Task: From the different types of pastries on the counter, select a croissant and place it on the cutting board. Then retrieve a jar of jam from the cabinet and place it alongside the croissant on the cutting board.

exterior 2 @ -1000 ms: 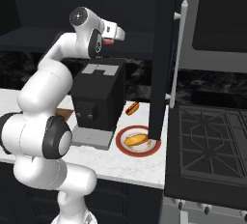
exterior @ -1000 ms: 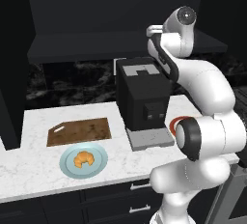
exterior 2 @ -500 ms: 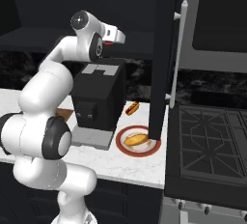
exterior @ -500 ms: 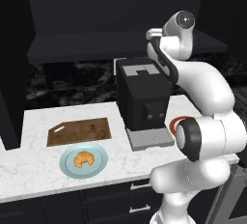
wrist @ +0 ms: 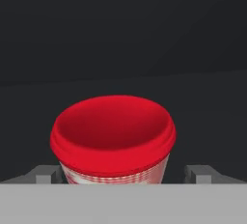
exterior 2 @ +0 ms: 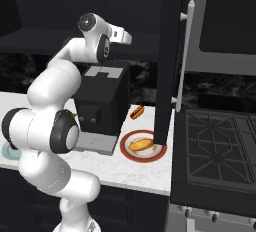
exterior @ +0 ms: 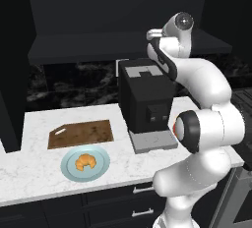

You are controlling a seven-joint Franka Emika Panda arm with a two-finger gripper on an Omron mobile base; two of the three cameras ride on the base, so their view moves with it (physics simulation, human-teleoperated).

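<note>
The jar of jam (wrist: 113, 133), red-lidded with a pale checked body, stands on the dark cabinet (exterior: 98, 45) shelf. My gripper (wrist: 123, 175) is open, with one fingertip on each side of the jar and not touching it. From the right base view the gripper (exterior 2: 126, 37) reaches high toward the cabinet above the coffee machine. The croissant (exterior: 85, 161) lies on a round light-blue plate (exterior: 101, 169) on the counter (exterior: 34, 124). Just behind the plate, the brown cutting board (exterior: 81, 133) is bare.
A black coffee machine (exterior: 145, 99) stands on the counter under my arm. An oblong pastry (exterior 2: 141, 144) lies on a red-rimmed plate, a hot dog (exterior 2: 136, 111) behind it. An open dark cabinet door (exterior 2: 170, 61) hangs to the right, beside the stove (exterior 2: 220, 146).
The hand has edged slightly further toward the cabinet shelf. The jaws stay open and the things on the counter have not moved.
</note>
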